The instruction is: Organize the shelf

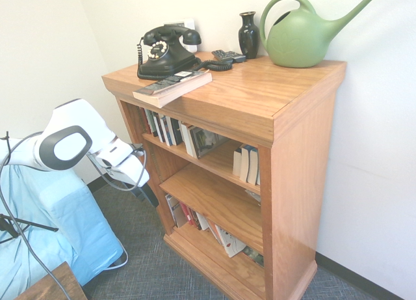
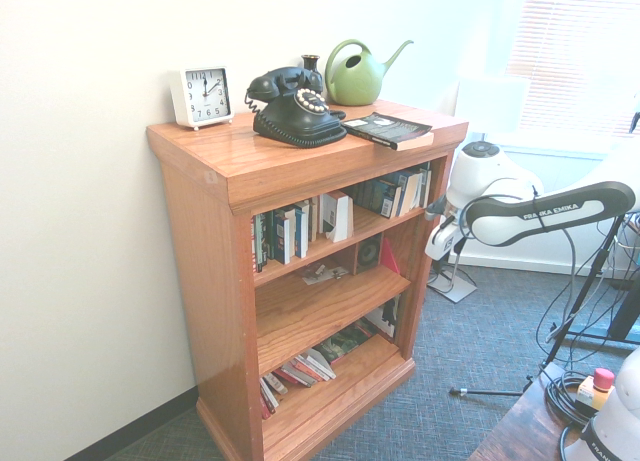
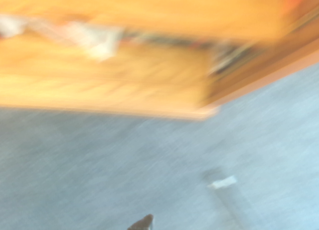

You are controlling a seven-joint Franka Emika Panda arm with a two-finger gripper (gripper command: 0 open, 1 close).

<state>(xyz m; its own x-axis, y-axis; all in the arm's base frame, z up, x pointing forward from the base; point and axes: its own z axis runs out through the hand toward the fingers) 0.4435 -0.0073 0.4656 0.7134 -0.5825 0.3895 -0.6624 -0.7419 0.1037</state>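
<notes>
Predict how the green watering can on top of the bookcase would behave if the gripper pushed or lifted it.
The green watering can looks like thin plastic, so probably light if empty. Its long spout and tall loop handle put mass off-centre, so a push up high might tip or swivel it. The smooth rounded body may slip between fingers; the handle seems the safer hold.
</notes>
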